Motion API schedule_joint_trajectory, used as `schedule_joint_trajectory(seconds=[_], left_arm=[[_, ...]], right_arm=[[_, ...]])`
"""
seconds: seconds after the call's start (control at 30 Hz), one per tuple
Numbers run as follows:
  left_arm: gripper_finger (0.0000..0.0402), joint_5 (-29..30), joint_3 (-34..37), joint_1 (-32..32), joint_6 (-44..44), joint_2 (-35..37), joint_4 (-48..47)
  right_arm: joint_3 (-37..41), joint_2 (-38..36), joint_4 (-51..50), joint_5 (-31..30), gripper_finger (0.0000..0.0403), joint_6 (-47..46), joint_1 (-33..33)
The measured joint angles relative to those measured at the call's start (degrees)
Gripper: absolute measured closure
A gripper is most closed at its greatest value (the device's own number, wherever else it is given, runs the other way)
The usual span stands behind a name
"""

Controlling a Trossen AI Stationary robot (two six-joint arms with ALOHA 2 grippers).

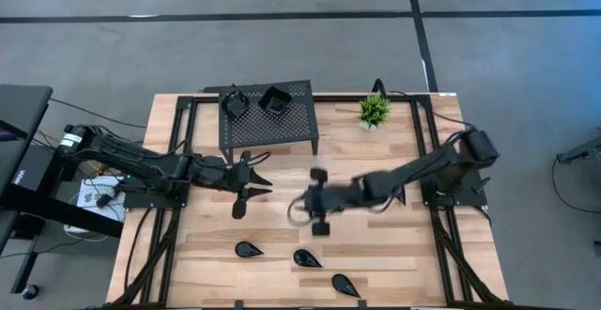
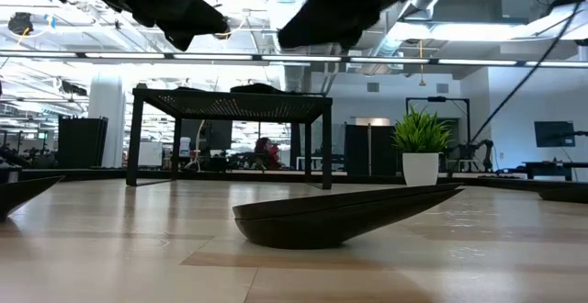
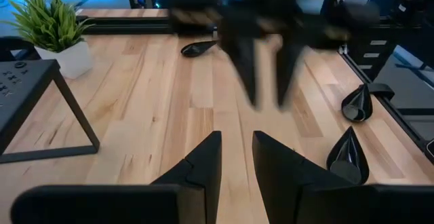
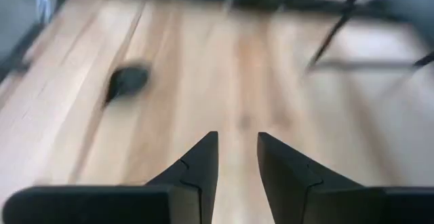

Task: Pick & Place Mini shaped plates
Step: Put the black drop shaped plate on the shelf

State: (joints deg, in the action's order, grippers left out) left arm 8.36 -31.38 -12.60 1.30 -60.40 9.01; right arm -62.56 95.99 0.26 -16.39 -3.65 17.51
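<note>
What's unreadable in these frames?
- Right claw: blurred in the high view.
- Dishes on the stand: in the low view only dark edges show above its top.
- Dark dish: right wrist view, blurred.

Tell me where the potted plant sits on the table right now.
In the high view the green potted plant stands near the table's far edge on the right arm's side, just right of the black perforated stand.

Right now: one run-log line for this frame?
left gripper: open, empty | right gripper: open, empty | stand: two plates | table front: three plates
</note>
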Motion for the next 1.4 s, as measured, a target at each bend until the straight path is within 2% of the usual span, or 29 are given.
schedule_joint_trajectory(seconds=[0.17, 0.33, 0.4, 0.53, 0.63, 0.87, 0.97, 1.17, 1.27, 1.4], left_arm=[[0.0317, 0.1, 0.0, 0.0, 0.0, 0.0, 0.1], [0.0317, 0.1, 0.0, 0.0, 0.2, 0.0, 0.8], [0.0317, 0.1, 0.0, 0.0, 0.2, 0.0, 1.3], [0.0317, 0.1, 0.0, 0.0, 0.2, 0.0, 2.5], [0.0317, 0.1, 0.0, 0.0, 0.1, 0.0, 3.0], [0.0317, 0.1, 0.0, 0.0, 0.0, 0.0, 4.1], [0.0317, 0.1, 0.0, 0.0, 0.1, 0.0, 4.1], [0.0317, 0.1, 0.6, 0.0, 0.7, 0.0, 4.0], [0.0317, 0.1, 1.3, 0.0, 0.8, 0.0, 3.9], [0.0317, 0.1, 2.0, 0.0, 0.9, 0.0, 3.9]], right_arm=[[-8.8, 6.1, -17.0, -0.4, 0.0305, -7.2, 4.3], [-17.0, 7.2, -38.8, -4.2, 0.0305, -18.3, 6.0], [-18.6, 6.7, -48.4, -6.1, 0.0305, -23.8, 6.6], [-19.2, 5.4, -60.0, -8.7, 0.0305, -34.2, 7.4], [-19.2, 5.4, -58.2, -7.5, 0.0305, -36.1, 7.9], [-19.4, 9.4, -28.7, 3.3, 0.0305, -22.9, 10.6], [-19.3, 13.0, -23.1, 5.6, 0.0305, -21.5, 11.5], [-19.2, 19.4, -18.5, 10.6, 0.0305, -24.7, 11.7], [-19.3, 21.3, -17.1, 14.8, 0.0305, -24.8, 11.8], [-19.2, 21.6, -17.6, 16.4, 0.0305, -24.9, 12.2]])
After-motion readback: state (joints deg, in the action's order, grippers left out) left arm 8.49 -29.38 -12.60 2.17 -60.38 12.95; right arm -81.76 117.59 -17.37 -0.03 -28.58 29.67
